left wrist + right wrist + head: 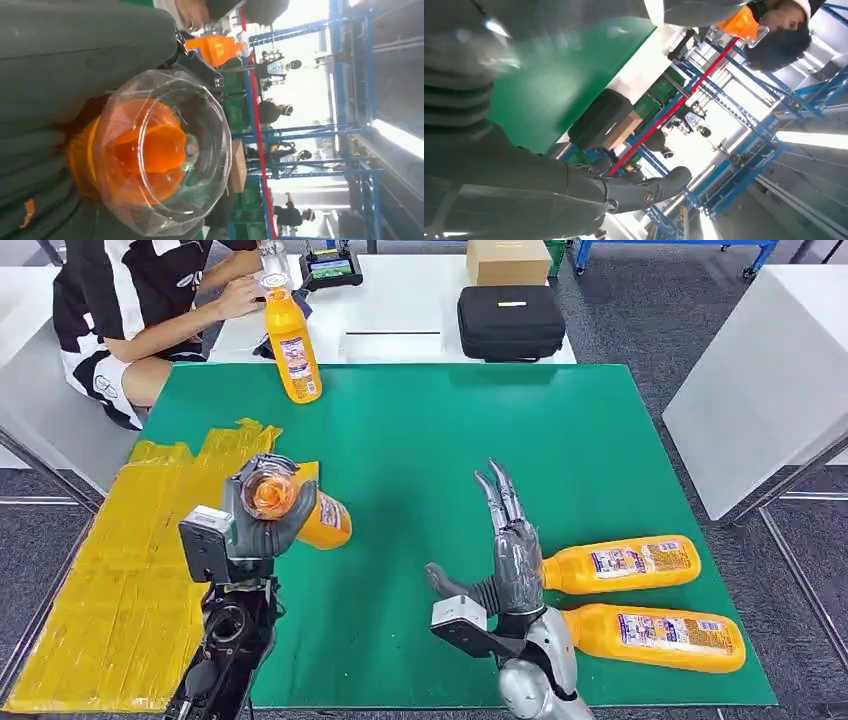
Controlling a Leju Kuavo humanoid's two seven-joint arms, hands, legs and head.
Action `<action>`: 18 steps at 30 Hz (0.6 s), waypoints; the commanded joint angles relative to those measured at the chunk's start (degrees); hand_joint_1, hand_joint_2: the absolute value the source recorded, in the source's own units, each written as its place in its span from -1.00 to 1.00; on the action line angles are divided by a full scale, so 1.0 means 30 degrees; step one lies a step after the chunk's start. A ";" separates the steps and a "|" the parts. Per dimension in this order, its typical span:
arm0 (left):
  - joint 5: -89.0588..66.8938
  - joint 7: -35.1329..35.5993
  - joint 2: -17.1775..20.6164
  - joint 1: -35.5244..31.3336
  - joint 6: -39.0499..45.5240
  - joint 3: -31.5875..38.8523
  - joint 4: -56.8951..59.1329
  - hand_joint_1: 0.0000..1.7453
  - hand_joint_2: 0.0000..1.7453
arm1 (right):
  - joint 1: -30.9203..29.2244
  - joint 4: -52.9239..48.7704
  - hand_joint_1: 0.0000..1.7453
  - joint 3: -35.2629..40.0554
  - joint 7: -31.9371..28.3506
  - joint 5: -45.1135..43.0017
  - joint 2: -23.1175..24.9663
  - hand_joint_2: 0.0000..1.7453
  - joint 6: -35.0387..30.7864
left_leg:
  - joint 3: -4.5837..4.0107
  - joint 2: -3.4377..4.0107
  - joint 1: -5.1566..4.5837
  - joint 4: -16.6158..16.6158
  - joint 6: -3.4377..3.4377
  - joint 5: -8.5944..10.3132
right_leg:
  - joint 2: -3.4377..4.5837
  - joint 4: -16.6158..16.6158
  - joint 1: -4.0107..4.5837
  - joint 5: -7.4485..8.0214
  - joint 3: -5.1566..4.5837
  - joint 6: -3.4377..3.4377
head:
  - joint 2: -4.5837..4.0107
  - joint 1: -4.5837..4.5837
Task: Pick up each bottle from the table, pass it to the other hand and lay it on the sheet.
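Four orange bottles: one (300, 508) gripped by the left hand (262, 520) above the yellow sheet's (120, 580) edge, two (620, 564) lying beside the empty, spread right hand (512, 550), one (291, 345) upright near a person (140, 300) on the green mat (420, 450).

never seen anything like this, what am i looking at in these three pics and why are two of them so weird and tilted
This is a humanoid robot with two arms. The wide picture is from its head, looking down at a green table. The two tilted ones come from cameras at its wrists, hence the odd angles.

The left robot hand holds an orange detergent bottle, seen cap-first close up in the left wrist view. The right robot hand is open and holds nothing. Beside it lie two more detergent bottles. A fourth bottle stands at the far edge, a person's hand on the white table behind it. The yellow sheet lies on the left.
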 commanded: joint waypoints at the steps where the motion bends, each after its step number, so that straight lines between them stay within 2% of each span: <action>1: -0.2375 -0.0565 0.0106 -0.0862 0.2621 0.0263 0.0737 1.00 1.00 | 0.0186 -0.0151 -1.00 -0.0181 0.0056 0.0201 -0.0307 1.00 -0.0146 | 0.0057 -0.0019 0.0016 -0.0003 -0.0060 -0.0025 | -0.0052 -0.0009 0.0013 -0.0031 0.0069 0.0006 | 0.0000 0.0000; 3: -0.3939 -0.0619 0.0150 -0.0961 0.4109 0.0131 0.0934 1.00 1.00 | 0.0377 -0.0256 -1.00 -0.0278 0.0076 0.0359 -0.0248 1.00 -0.0146 | 0.0056 -0.0026 0.0018 -0.0001 -0.0058 -0.0023 | -0.0058 -0.0008 0.0016 -0.0032 0.0068 0.0005 | 0.0000 0.0000; 5: -0.3939 -0.0619 0.0150 -0.0961 0.4109 0.0131 0.0934 1.00 1.00 | 0.0377 -0.0256 -1.00 -0.0278 0.0076 0.0359 -0.0248 1.00 -0.0146 | 0.0043 -0.0028 0.0014 -0.0004 -0.0051 -0.0016 | -0.0056 -0.0009 0.0013 -0.0024 0.0055 0.0004 | 0.0000 0.0007; 8: -0.7751 0.0202 0.0445 -0.1286 0.6651 -0.0279 0.1619 1.00 1.00 | 0.0471 -0.0305 -1.00 -0.0335 0.0076 0.0514 -0.0146 1.00 -0.0146 | 0.0041 -0.0026 0.0005 -0.0009 -0.0045 -0.0008 | -0.0053 -0.0008 0.0004 -0.0018 0.0049 0.0004 | 0.0000 0.0007; 10: -1.0741 0.1582 0.0594 -0.1603 0.7743 -0.0522 0.2333 1.00 1.00 | 0.0471 -0.0337 -1.00 -0.0325 0.0151 0.0593 -0.0175 1.00 -0.0146 | 0.0084 -0.0033 0.0020 -0.0005 -0.0077 -0.0026 | -0.0075 -0.0012 0.0018 -0.0037 0.0100 0.0006 | 0.0000 0.0000; 14: -1.9348 0.4921 0.0028 -0.2320 0.7825 0.0163 0.4298 1.00 1.00 | 0.0527 -0.0515 -1.00 -0.0288 0.0426 0.0790 -0.0268 1.00 -0.0146 | 0.0070 -0.0039 0.0009 -0.0017 -0.0058 -0.0008 | -0.0069 -0.0018 0.0008 -0.0023 0.0080 0.0005 | 0.0000 0.0000; 18: -2.5514 0.8191 0.0241 -0.2877 0.7825 -0.0329 0.6232 1.00 1.00 | 0.0537 -0.0640 -1.00 -0.0153 0.0648 0.0853 -0.0447 1.00 -0.0144 | 0.0085 -0.0033 0.0009 -0.0016 -0.0063 -0.0016 | -0.0067 -0.0019 0.0009 -0.0030 0.0092 0.0008 | 0.0000 0.0000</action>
